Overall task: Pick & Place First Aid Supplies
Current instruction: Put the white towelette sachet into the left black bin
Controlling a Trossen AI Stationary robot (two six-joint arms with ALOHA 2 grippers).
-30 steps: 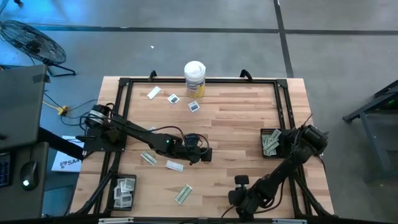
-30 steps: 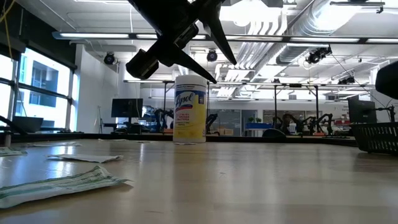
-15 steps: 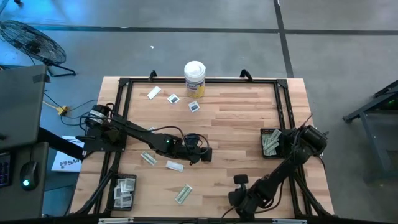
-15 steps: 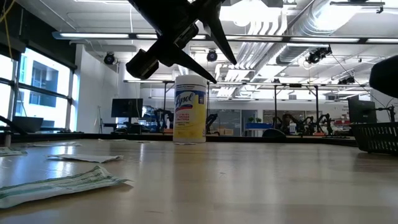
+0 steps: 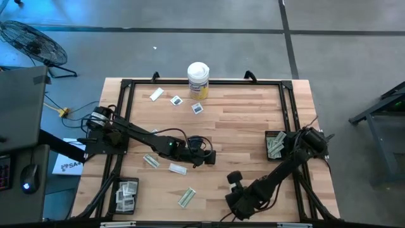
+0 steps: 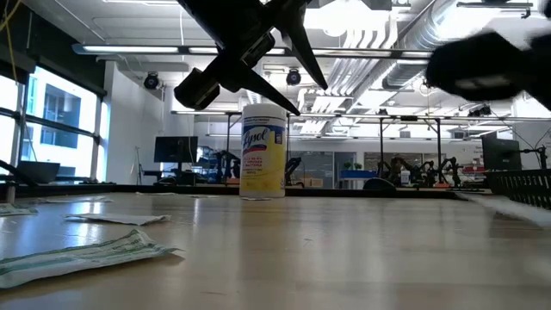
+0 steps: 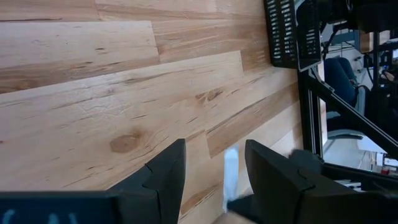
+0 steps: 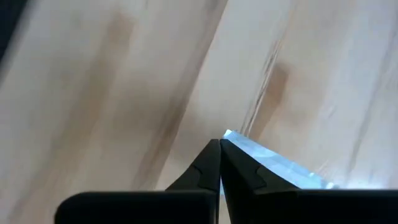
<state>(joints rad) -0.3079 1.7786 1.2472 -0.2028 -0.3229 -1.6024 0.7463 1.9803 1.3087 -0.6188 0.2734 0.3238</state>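
Observation:
First aid packets lie loose on the wooden table: three near the far edge (image 5: 176, 100) and three near the front left (image 5: 177, 168). My right gripper (image 8: 220, 142) is near the front edge, right of the middle (image 5: 234, 179), and is shut on a white packet (image 8: 273, 165). My left gripper (image 5: 209, 157) hangs open above the middle of the table (image 7: 214, 149), with nothing between its fingers. My right gripper pinches the white packet by one corner (image 8: 239, 142) between its two fingertips. The fingers slant steeply down onto it. The rest of the packet reaches away past the fingers. Whether it is clear of the wood, I cannot tell.
A white canister with a yellow label (image 5: 198, 80) stands at the far edge. A black tray (image 5: 116, 197) holding packets sits at the front left, and a black basket (image 5: 272, 134) holding packets sits at the right. A black frame (image 5: 126, 85) borders the table.
My right gripper has moved a little inward from the table's front edge, and its wrist has turned. In the low view the right arm now shows as a dark blur at the upper right.

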